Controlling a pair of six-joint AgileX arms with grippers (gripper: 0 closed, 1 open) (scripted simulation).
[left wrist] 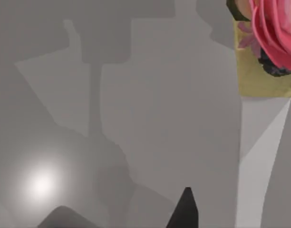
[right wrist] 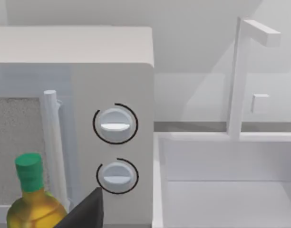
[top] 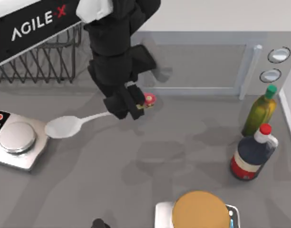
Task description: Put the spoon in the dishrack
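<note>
We're mid-task, approx. halfway by our reckoning: the spoon (top: 72,124) is in our grip but isn't yet in the dishrack (top: 41,64). Our left end effector (top: 131,102) is sitting over the bench (top: 150,161) just in front of the microwave (top: 207,61), its fingers pinching the spoon's handle close to the red-pink knob (top: 150,99). The white bowl is sticking out toward the top view's left, reaching the edge of the kitchen scale (top: 14,140). Whether the spoon is fully clear of the bench we can't tell from above. In the left wrist view the knob (left wrist: 274,33) and handle are looming close by a dark fingertip (left wrist: 183,211), w/ bench below.

The dishrack is standing at the back left, partly under the left arm's black link, well apart from the spoon. What's left, as we're judging it: carry the spoon back and left, over the rack's rim, then let go btwn the dividers.

Our right end effector (right wrist: 83,213) is parked off to the right, facing the microwave dials and the green-capped bottle (right wrist: 33,199); can't tell its fingers.
</note>
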